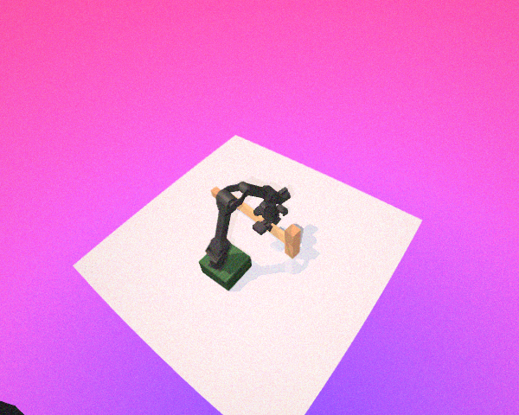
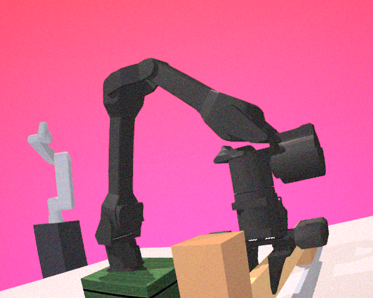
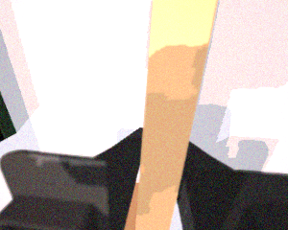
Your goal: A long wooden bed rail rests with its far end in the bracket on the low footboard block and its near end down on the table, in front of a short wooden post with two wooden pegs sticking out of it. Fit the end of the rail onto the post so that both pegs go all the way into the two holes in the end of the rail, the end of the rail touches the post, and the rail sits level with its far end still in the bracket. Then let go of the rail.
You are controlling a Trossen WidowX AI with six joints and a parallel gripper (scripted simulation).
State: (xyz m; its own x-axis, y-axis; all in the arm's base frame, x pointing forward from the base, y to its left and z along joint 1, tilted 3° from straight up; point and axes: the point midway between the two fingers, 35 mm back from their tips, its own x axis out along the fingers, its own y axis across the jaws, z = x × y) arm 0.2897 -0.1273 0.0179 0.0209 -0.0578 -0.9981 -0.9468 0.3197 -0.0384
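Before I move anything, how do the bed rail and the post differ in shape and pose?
The bed rail is long and slender, while the wooden post is short and blocky. The rail runs lengthwise over the table; the post stands upright. The rail is gripped in the claw, whereas the post is ungripped. Both are light orange-brown wood.

Pale jointed arm on dark pedestal
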